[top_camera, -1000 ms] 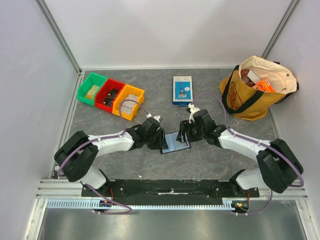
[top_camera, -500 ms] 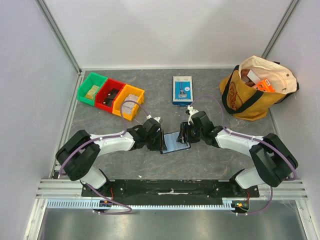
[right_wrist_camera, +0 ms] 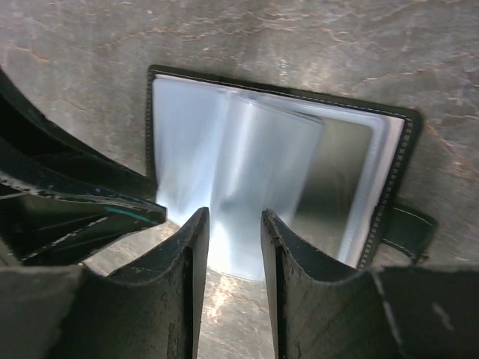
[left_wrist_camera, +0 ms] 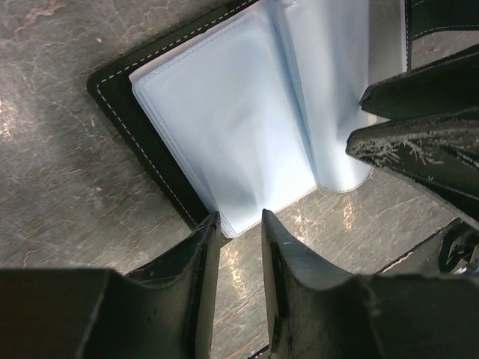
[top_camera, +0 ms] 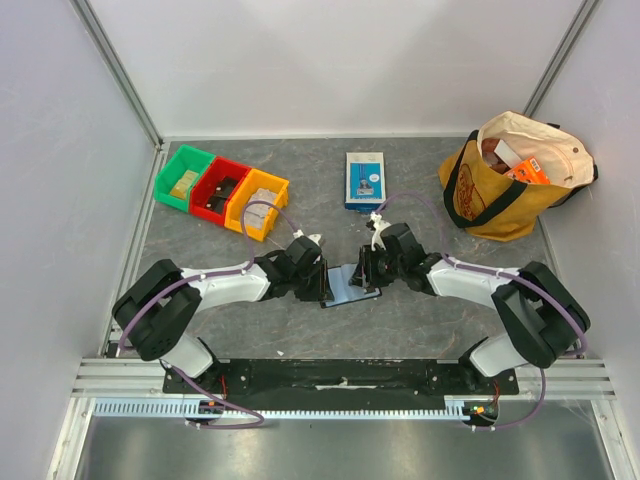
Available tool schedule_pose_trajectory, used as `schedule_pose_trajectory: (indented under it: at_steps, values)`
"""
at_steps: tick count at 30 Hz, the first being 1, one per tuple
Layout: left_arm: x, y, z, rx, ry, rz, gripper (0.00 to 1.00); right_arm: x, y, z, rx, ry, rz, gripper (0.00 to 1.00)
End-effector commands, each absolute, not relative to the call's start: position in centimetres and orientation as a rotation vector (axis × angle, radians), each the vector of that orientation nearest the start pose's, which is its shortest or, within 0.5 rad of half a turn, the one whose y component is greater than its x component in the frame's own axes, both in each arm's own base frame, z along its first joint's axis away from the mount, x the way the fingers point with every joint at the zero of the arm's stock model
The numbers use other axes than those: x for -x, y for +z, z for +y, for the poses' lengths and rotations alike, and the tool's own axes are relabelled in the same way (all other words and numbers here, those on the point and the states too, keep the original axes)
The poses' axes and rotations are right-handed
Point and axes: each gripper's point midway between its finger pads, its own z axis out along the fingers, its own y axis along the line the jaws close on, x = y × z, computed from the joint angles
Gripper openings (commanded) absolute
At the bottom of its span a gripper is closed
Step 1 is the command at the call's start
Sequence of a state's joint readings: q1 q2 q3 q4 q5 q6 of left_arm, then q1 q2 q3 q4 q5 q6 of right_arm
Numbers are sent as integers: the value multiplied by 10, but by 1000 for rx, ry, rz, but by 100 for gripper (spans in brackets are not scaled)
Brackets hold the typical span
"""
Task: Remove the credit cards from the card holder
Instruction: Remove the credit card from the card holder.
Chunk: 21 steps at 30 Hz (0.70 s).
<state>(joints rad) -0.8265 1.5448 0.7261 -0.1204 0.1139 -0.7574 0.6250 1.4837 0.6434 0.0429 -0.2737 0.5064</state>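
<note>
Between my left gripper (left_wrist_camera: pixel 238 224) and right gripper (right_wrist_camera: pixel 232 221), the card holder (left_wrist_camera: pixel 120 93) lies open. Its sleeves (right_wrist_camera: pixel 262 164) are blurred, their contents unreadable. Both finger pairs stand narrowly parted at the sleeve edges, and I cannot tell whether either grips.

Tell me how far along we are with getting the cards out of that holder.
Done: the card holder lies opened flat on the table, clear sleeves exposed. In hand: the left tool sits at the sleeves' edge and the right tool straddles a blurred sleeve, both slightly open. Still to do: no card shows outside the holder, so every removal remains.
</note>
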Motion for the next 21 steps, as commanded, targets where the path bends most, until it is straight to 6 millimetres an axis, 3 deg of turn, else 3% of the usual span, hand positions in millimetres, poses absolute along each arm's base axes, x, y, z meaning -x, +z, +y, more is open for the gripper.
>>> schedule_pose_trajectory:
  at_steps: [1,7,10,15,21]
  values:
    - [-189,17,-290,-187,-752,2697,34,-241,60,283,313,1008,2408,40]
    - [-191,26,-285,-94,-765,2645,33,-233,76,314,398,1119,2376,39]
    - [-193,33,-278,-57,-760,2602,33,-235,80,317,417,1090,2370,39]
    - [-196,46,-278,-57,-771,2568,34,-262,80,281,344,759,2352,45]
    - [-214,62,-285,-75,-747,2509,35,-266,66,242,288,501,2405,51]
